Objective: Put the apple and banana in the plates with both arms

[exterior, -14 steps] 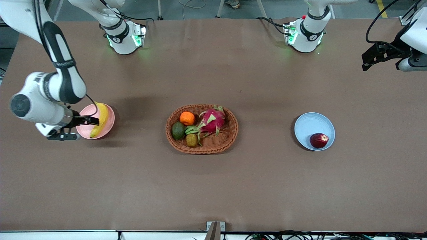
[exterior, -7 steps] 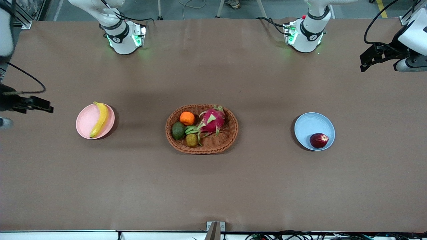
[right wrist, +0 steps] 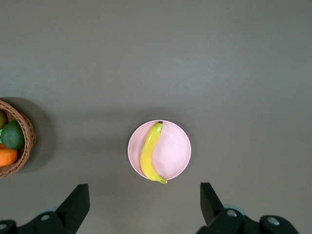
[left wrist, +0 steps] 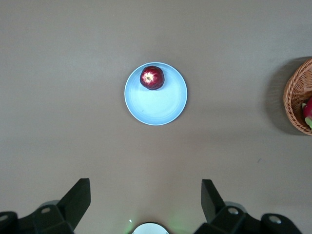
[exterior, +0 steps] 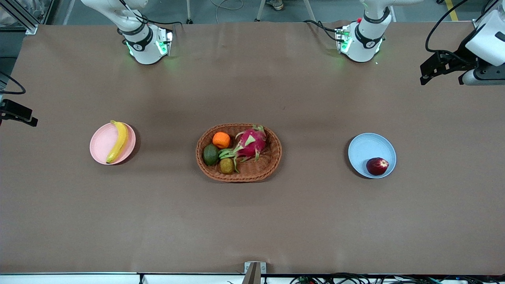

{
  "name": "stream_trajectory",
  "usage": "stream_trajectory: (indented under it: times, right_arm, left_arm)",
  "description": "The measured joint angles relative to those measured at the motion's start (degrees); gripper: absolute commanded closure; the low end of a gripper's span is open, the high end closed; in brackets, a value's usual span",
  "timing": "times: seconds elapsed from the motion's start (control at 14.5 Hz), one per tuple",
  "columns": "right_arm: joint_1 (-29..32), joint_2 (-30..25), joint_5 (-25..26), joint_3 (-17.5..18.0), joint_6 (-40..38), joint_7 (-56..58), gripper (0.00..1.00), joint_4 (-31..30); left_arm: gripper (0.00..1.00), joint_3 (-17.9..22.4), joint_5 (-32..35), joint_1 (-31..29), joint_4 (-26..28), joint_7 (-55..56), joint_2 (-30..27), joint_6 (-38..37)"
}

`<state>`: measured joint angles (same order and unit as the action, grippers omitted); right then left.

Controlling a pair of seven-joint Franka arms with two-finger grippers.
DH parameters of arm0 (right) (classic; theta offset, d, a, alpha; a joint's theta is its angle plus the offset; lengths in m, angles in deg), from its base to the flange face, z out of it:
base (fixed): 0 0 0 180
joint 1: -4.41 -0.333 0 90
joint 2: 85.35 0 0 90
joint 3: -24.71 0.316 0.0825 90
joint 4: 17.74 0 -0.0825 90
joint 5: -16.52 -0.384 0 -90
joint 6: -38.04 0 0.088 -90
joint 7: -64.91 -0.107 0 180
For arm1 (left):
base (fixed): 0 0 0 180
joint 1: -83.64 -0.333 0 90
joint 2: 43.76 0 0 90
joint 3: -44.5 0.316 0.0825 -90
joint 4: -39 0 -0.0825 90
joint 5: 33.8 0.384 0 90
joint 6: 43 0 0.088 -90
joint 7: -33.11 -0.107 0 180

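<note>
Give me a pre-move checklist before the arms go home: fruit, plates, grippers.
1. banana lying in the pink plate: ok.
2. apple sitting in the blue plate: ok.
3. left gripper open, holding nothing, high over the table: ok.
4. right gripper open, holding nothing, high over the table: ok.
5. basket between the plates, its other fruit inside: ok.

Even, soft overhead light across the brown table (exterior: 252,217), no glare. Faint shadows hug the basket (exterior: 257,170) and the plates (exterior: 367,148). Green glow at both arm bases. All views sharp.
</note>
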<state>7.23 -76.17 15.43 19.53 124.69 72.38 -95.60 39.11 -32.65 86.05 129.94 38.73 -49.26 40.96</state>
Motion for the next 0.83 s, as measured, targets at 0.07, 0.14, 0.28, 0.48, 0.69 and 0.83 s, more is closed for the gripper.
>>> stream_trajectory:
  times: [0.07,0.14,0.28,0.48,0.69,0.83]
  right_arm:
    - [0.0,0.0,-0.01,0.0,0.22,-0.34,0.0,0.08]
    - [0.0,0.0,-0.01,0.01,0.87,-1.05,0.0,0.06]
    - [0.0,-0.13,-0.01,0.04,3.7,-2.19,0.0,-0.32]
    - [0.0,-1.18,-0.01,0.04,4.68,-2.69,0.0,-1.79]
    - [0.0,-4.81,-0.01,0.03,6.37,-2.84,0.0,-6.72]
    - [0.0,-7.89,-0.01,0.01,7.72,-2.86,0.0,-10.84]
  left_arm:
    - [0.0,-0.01,-0.02,0.09,0.0,0.0,0.2,0.33]
    - [0.0,-0.01,-0.04,0.21,0.0,0.0,0.38,0.52]
    - [0.0,-0.02,-0.12,0.47,0.0,0.0,0.56,0.7]
    - [0.0,0.02,-0.12,0.49,0.0,0.0,0.59,0.7]
    - [0.0,0.03,-0.13,0.49,0.01,0.0,0.63,0.7]
    - [0.0,0.05,-0.13,0.47,0.0,0.0,0.63,0.7]
